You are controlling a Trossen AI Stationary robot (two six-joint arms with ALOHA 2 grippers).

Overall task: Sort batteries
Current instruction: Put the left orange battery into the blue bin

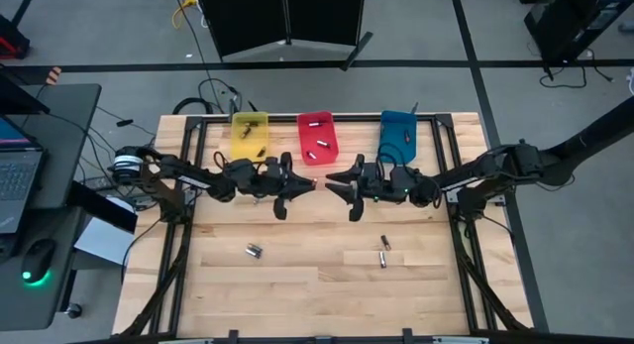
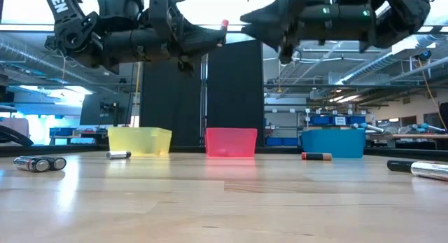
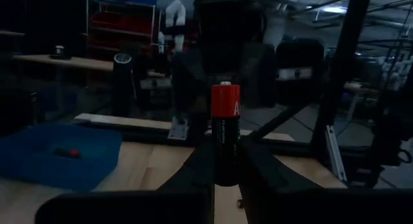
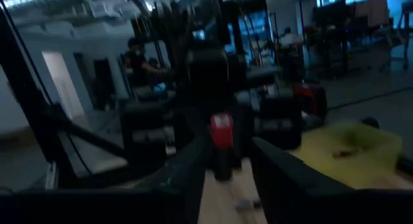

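My left gripper (image 1: 305, 183) hangs high over the table's middle, shut on a dark battery with a red end (image 3: 226, 121). My right gripper (image 1: 335, 183) faces it, open. In the right wrist view its fingers (image 4: 187, 166) stand on either side of that red end (image 4: 221, 130); no touch shows. Yellow bin (image 1: 250, 134), red bin (image 1: 317, 136) and blue bin (image 1: 399, 131) stand in a row at the far edge, each with batteries inside. Loose batteries lie on the table at near left (image 1: 254, 250) and near right (image 1: 383, 250). My left gripper pinches the battery's dark body (image 3: 226, 166) between its two fingers (image 3: 193, 169). The fingers come level from the table's left and lie across the battery. Its red end (image 2: 224, 24) sticks up above the fingertips. The battery is lifted clear, roughly upright.
A black frame rail (image 1: 443, 156) borders the table on both sides. In the low view more loose batteries lie at the left (image 2: 40, 163), before the yellow bin (image 2: 117, 155), before the blue bin (image 2: 316, 156) and at the right (image 2: 420, 168). A laptop desk (image 1: 40, 136) stands left.
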